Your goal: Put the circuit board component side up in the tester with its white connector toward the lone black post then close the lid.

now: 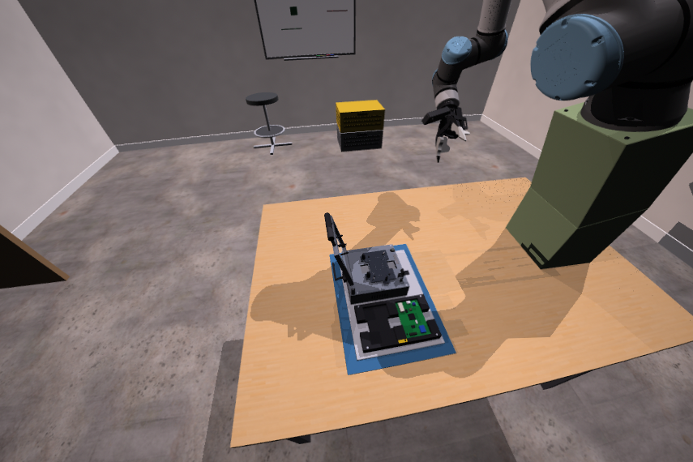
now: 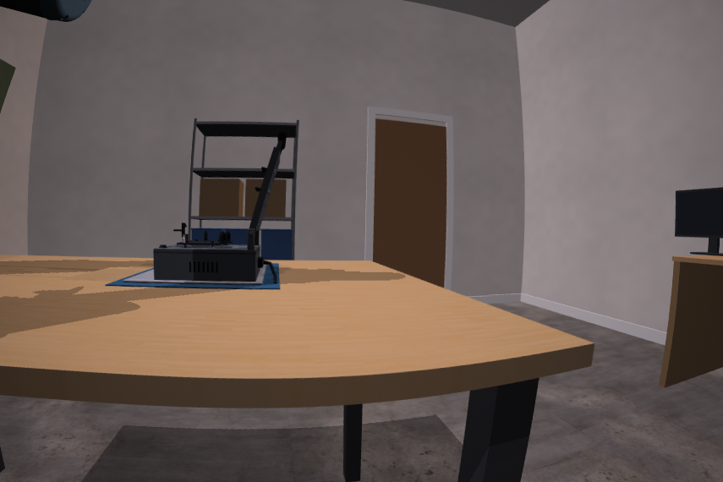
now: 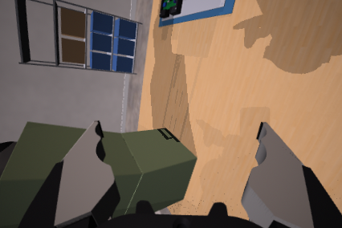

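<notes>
Board [image 1: 414, 320] flat in the right bay of the black tray [image 1: 370, 322], component side up, just in front of the tester [image 1: 378, 275] on the blue mat [image 1: 357, 364]; lid [image 1: 335, 239] raised on its hinge at the tester's left side. Gripper [image 1: 448, 130] high above the far table edge, well apart from the board, jaws fully wide and holding nothing. Risks from here, as judgement: a long descent with a large wrist turn — collision with the upright lid if routed over the tester from the left; a pinch across the board's components rather than its edges, cracking or tilting it; a skewed pick, leaving holes off the two pins; connector set the wrong way round if the lone post is misread. Hard to make out: pins, post and white connector too small to separate in the top view; board cut off at the upper edge of the wrist view [image 3: 170, 6]; tray and board hidden behind the tester body in the exterior view [image 2: 205, 263]; gripper absent there.
</notes>
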Controlling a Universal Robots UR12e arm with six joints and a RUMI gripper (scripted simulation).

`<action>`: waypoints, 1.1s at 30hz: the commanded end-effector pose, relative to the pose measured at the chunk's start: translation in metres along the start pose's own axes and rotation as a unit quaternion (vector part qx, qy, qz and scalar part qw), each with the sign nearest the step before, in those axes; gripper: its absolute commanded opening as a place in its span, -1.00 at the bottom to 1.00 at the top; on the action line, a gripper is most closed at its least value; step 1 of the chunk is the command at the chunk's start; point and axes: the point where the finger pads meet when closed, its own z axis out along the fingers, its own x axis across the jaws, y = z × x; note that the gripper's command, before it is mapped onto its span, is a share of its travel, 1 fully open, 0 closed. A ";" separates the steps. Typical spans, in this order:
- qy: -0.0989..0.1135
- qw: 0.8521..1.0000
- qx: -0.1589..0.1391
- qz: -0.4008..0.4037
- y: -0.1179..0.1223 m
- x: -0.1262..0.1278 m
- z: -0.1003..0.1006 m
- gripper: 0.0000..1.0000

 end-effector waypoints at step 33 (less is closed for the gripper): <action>0.150 0.849 -0.392 -0.320 -0.189 -0.063 0.222 1.00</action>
